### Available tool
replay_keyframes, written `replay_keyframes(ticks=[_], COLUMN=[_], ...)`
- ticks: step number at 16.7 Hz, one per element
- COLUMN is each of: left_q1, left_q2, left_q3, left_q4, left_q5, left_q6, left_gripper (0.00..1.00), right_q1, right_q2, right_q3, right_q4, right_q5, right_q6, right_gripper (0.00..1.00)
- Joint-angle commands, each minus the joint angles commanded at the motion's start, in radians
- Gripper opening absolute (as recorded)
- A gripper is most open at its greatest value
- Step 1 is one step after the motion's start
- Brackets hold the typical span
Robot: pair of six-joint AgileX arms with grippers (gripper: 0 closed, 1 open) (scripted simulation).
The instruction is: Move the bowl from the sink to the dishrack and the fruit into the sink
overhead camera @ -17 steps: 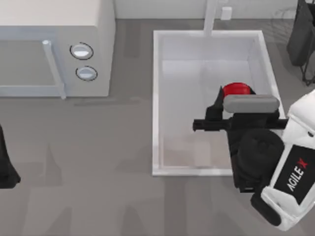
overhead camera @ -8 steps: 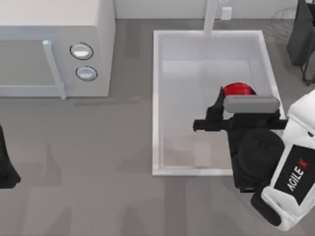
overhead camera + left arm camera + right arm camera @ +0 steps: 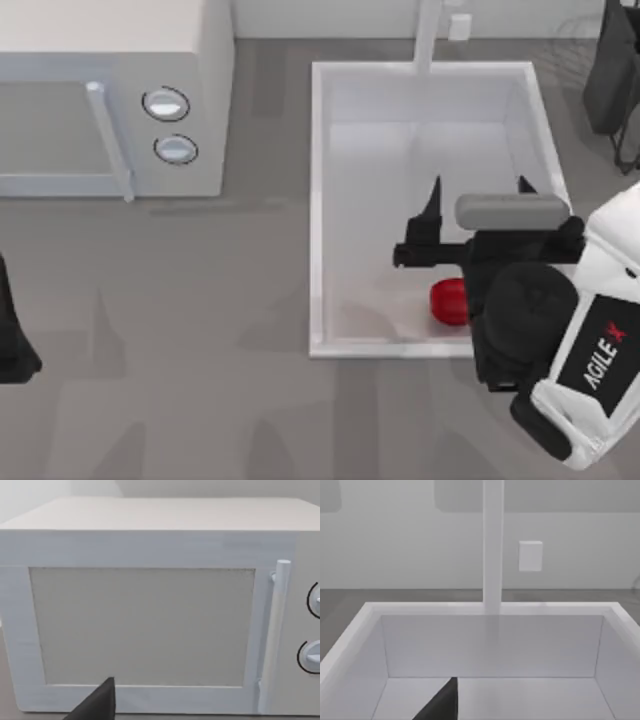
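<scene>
The small bright red rounded fruit [image 3: 449, 301] lies on the floor of the large white rectangular sink [image 3: 318, 200], near the sink's near wall and toward its right side. It is partly hidden under the black part of the right arm. It looks free, with nothing gripping it.

The right gripper [image 3: 480, 192] hangs over the sink, a little farther away than the fruit. Its two pointed black fingers [image 3: 433, 200] stand wide apart, so the jaws are released and hold nothing. In the right wrist view a dark fingertip [image 3: 442, 702] pokes in over the white sink floor, with the white faucet post [image 3: 493, 545] at the far wall.

I think the fruit part of the job is done, because the fruit is in the sink. No blue bowl is in the sink now. A few thin dark-grey wires of the dishrack [image 3: 625, 150] peek in at the far right of the grey tabletop [image 3: 200, 330].

To do this step well, the right arm should lift straight up with the jaws kept wide. That way it will not bump the fruit or the sink's right wall as it leaves.

The left gripper [image 3: 12, 335] is parked at the left edge of the tabletop, facing the white boxy microwave [image 3: 150, 615] with two round knobs. I cannot tell if its jaws are released or clenched.
</scene>
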Motion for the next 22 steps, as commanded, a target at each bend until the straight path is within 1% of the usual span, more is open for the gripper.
replay_keyframes(ticks=[8,12,16,19,22], left_q1=[0.000,0.000,0.000,0.000,0.000], left_q2=[0.000,0.000,0.000,0.000,0.000], left_q3=[0.000,0.000,0.000,0.000,0.000], left_q4=[0.000,0.000,0.000,0.000,0.000], left_q5=[0.000,0.000,0.000,0.000,0.000], left_q6=[0.000,0.000,0.000,0.000,0.000], left_gripper=[1.00,1.00,1.00,1.00,1.00], right_q1=[0.001,-0.040,-0.138,-0.233,-0.334], right_q2=[0.000,-0.104,-0.375,-0.667,-1.002], right_q3=[0.001,-0.016,-0.075,-0.150,-0.245], right_q4=[0.000,-0.080,-0.282,-0.494,-0.736], right_q5=[0.000,-0.021,-0.071,-0.133,-0.216], right_q6=[0.000,0.023,0.057,0.072,0.073], right_gripper=[1.00,1.00,1.00,1.00,1.00])
